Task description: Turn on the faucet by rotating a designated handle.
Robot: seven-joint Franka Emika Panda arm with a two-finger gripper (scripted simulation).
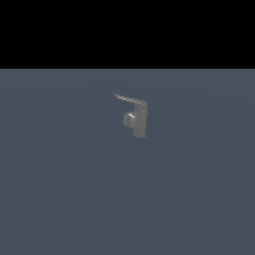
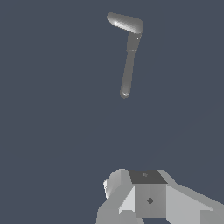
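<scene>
Faucet [image 1: 139, 119] stands alone, its handle [image 1: 130, 99] projecting toward the exterior view's left. Gripper [image 2: 148, 199] sits well apart; finger state unclear.

I see the faucet [image 1: 139, 118] as dull grey metal, smooth all over, with only a soft, satin sheen. A small bright highlight sits on its rounded spout stub, so the finish is not fully matt. The handle [image 1: 130, 100] looks like the same grey metal, thin and smooth, a shade lighter along its upper face; in my wrist view it catches a paler glint along its edge. The worktop [image 1: 60, 189] reads as a flat, matt slate-blue surface with no grain, texture or reflection. The pincer [image 2: 148, 197] body appears as smooth, faceted pale grey material with one darker matt panel; I cannot tell whether it is plastic or metal.
</scene>
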